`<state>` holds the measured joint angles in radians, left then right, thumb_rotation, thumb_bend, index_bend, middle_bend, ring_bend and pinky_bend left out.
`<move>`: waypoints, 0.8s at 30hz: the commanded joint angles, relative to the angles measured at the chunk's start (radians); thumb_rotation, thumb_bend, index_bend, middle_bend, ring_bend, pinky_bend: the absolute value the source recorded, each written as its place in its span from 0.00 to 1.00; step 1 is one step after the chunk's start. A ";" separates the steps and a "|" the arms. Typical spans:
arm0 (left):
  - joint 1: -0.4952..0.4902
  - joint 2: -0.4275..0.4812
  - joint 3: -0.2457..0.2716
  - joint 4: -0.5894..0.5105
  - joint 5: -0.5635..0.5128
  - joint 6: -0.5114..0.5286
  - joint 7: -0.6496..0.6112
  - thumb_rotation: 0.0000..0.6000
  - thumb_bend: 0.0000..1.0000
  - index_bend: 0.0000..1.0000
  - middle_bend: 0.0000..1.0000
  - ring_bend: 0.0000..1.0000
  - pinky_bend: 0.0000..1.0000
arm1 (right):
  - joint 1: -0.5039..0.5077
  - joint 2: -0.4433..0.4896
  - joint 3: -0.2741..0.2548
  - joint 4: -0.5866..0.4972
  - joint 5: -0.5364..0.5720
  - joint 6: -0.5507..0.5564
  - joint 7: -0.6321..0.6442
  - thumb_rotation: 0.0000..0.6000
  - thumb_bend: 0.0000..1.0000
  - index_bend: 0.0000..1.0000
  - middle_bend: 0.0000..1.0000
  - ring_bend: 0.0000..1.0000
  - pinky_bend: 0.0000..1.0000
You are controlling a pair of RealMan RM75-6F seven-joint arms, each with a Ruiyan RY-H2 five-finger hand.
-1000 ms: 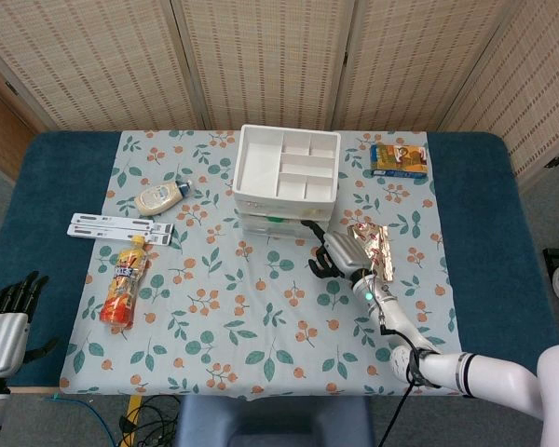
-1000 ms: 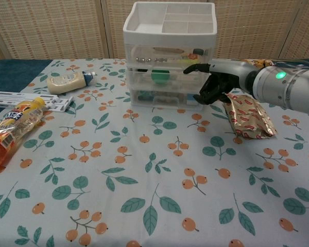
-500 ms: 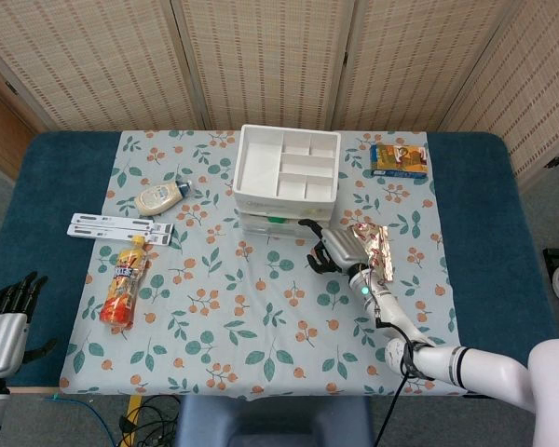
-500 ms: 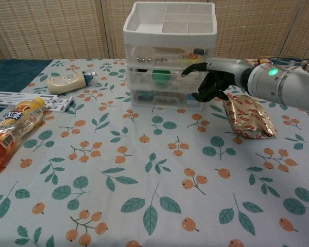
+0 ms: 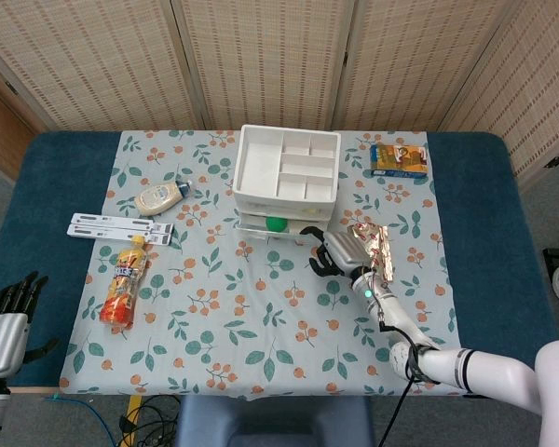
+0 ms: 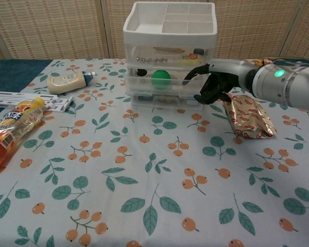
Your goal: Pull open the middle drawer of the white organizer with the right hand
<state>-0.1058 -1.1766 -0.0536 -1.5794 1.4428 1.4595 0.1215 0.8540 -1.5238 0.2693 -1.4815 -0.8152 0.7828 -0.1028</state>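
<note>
Chest view first: the white plastic three-drawer organizer (image 6: 170, 54) is seen standing toward the far edge of the table's floral cloth (image 6: 144, 170), and its clear middle drawer (image 6: 162, 81), with a green ball (image 6: 161, 77) inside, looks slid out a little past the frame. The right hand (image 6: 212, 82) is placed at that drawer's right front corner, dark fingers (image 6: 195, 72) curled and hooked on its front edge. Whether the lip is really gripped or just touched can't be told from here. The left hand (image 5: 7, 321) is parked off the near left corner, fingers spread, nothing held.

Risks, as a guess: the hook is off-centre, so the drawer could be skewed and jammed, or the light organizer dragged forward instead. A slip off the lip is also possible. The shiny red-and-gold foil snack packet (image 6: 249, 116) lies just beside the wrist and could get nudged.
</note>
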 commanded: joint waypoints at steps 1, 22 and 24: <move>0.000 0.000 0.000 0.000 0.000 0.001 0.001 1.00 0.14 0.08 0.07 0.11 0.11 | -0.006 0.012 -0.007 -0.020 -0.010 0.000 0.004 1.00 0.51 0.23 0.86 0.91 0.80; -0.001 -0.005 0.001 0.004 0.005 -0.001 -0.002 1.00 0.14 0.08 0.07 0.11 0.11 | -0.051 0.134 -0.059 -0.207 -0.068 -0.035 0.055 1.00 0.51 0.25 0.87 0.91 0.80; -0.001 -0.005 0.002 0.004 0.005 -0.001 -0.002 1.00 0.14 0.08 0.07 0.11 0.11 | -0.054 0.144 -0.067 -0.221 -0.074 -0.034 0.054 1.00 0.51 0.25 0.87 0.91 0.80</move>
<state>-0.1069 -1.1813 -0.0520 -1.5757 1.4480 1.4589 0.1191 0.8021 -1.3847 0.2068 -1.6970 -0.8852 0.7490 -0.0486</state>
